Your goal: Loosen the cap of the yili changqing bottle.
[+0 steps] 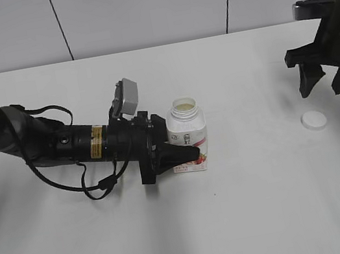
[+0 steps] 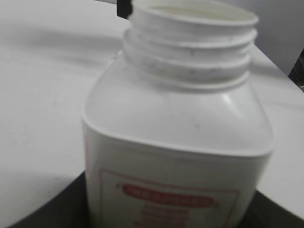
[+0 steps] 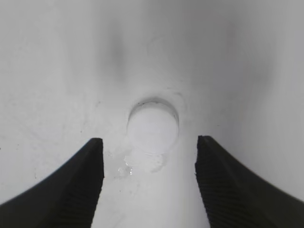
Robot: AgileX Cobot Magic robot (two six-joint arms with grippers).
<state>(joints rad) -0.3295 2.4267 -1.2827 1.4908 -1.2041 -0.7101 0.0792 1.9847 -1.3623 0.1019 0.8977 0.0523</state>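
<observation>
From the exterior camera, my left gripper (image 1: pixel 185 154) is clamping the yili changqing bottle (image 1: pixel 189 138) low on its body, holding it upright on the white table (image 1: pixel 252 218). The bottle's neck is standing open, pale contents showing inside. My right gripper (image 1: pixel 330 82) is hanging above the table on the right with its fingers spread and nothing between them. The cap (image 1: pixel 313 119) is lying flat on the table, just below and to the left of that gripper, well apart from the bottle.

Through my left wrist camera, the yili changqing bottle (image 2: pixel 175 137) is filling the view, its bare threaded neck on top and the red-framed label below, with my dark fingers showing at the bottom corners against its sides.

Through my right wrist camera, I am looking straight down at the cap (image 3: pixel 153 126) on the table (image 3: pixel 52 76). My right gripper (image 3: pixel 149 156) is standing wide, its two fingers (image 3: pixel 85 185) held higher than the cap without touching it.
</observation>
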